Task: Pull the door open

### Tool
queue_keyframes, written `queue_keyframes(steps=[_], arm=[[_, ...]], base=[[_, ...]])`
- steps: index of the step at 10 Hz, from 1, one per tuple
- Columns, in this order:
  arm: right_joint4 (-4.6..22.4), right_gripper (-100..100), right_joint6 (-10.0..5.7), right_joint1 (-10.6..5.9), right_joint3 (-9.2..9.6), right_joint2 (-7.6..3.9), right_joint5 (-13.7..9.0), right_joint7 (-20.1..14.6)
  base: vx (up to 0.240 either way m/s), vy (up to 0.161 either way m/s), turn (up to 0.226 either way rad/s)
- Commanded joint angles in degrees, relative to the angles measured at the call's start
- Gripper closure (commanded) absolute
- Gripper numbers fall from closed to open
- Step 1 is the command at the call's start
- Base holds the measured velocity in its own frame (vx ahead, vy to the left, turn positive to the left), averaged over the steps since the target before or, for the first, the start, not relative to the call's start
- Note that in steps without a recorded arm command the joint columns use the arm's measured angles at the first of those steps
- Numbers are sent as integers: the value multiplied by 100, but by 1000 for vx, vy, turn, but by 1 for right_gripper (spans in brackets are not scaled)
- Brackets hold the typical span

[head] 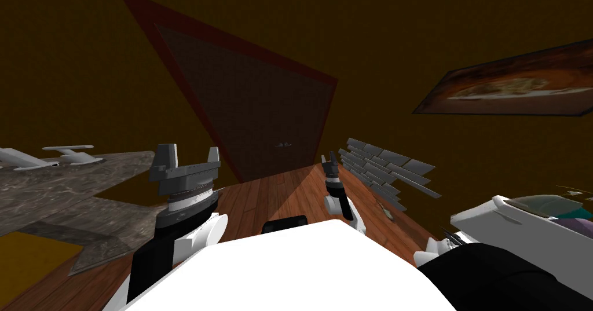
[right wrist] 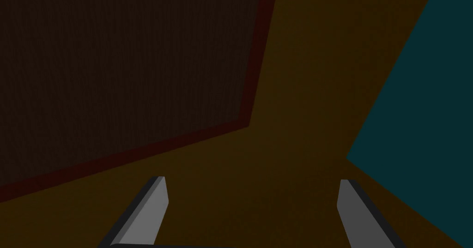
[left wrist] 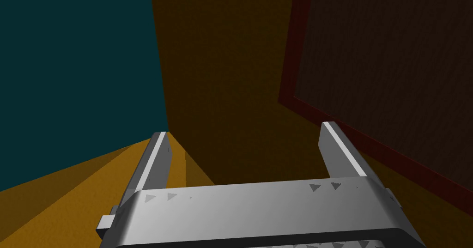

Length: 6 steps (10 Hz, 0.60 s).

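— What sits closest?
— The left claw. Its two blades stand apart with nothing between them. It hangs short of the door, off to the door's left side.
— And the other one?
— The right claw is spread too, holding nothing. It is also short of the door, by the door's lower right corner. It faces the brown wall just right of the door's red frame.
— What lies under them?
— A wooden floor that runs up to the foot of the door.
— Anything at the sides?
— Left of the door, a mottled grey bench carries two white tap-like shapes. Right of the door, low on the wall, there is a patch of grey tiles.
— Then the door itself?
— Dark brown, looking shut inside its frame, with a small grey handle on its face. Both claws are well apart from that handle.
— Farthest?
— A framed picture, high on the wall to the right of the door.
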Motion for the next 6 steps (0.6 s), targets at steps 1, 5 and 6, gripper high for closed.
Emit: queue_keyframes(steps=[1,5,6], arm=[[251,-100,-62,-74,-9,-57,-29,-31],[878,-100,-220,-236,4,-173,-86,-90],[1047,-100,-263,-280,8,-203,-101,-105]], base=[[116,27,62],[99,42,60],[109,38,73]])
